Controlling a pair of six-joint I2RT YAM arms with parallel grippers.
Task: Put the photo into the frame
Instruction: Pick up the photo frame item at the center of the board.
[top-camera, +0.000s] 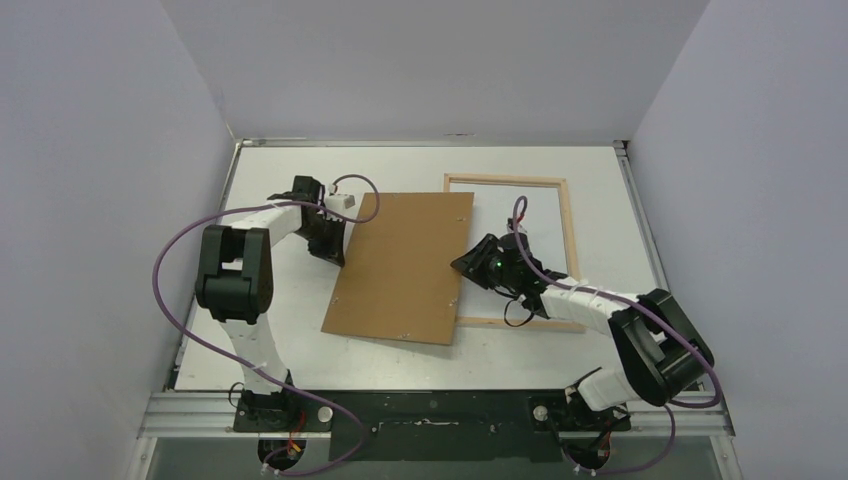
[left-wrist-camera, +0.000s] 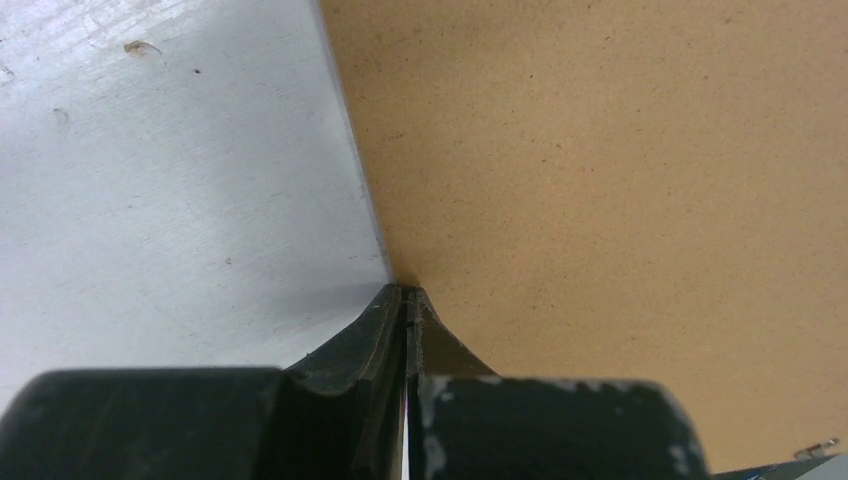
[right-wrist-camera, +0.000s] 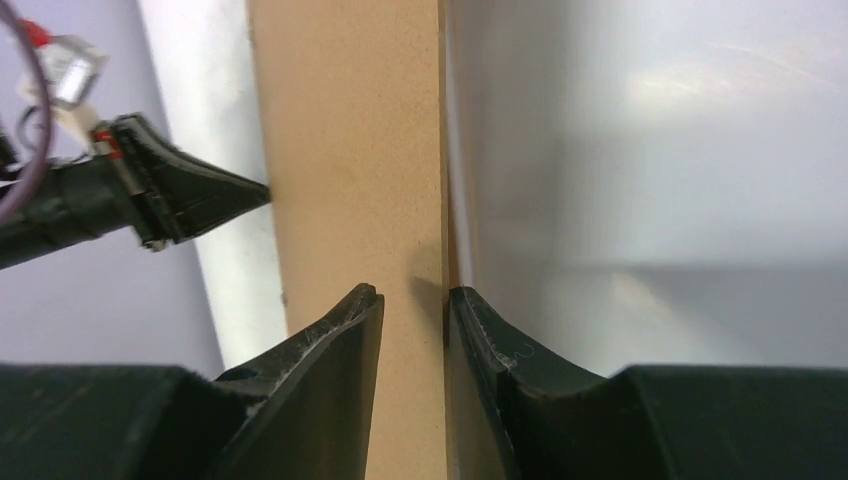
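Apparently clearing backing panel (top-camera: 405, 265) off frame (top-camera: 505, 180): left gripper (left-wrist-camera: 405, 292) closed, tips against its edge; right gripper (right-wrist-camera: 415, 295) apart, astride opposite edge. Next: clamp, lift clear.

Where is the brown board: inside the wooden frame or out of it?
Out: the board lies askew, mostly left of the frame, its right edge over the frame's left bar.

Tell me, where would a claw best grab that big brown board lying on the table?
The fibreboard backing panel is wide, flat and very thin, so only an edge fits between claw fingers. Its right edge looks best, approached level from the right. It lies over the left bar of the wooden frame, so it probably sits slightly off the table.
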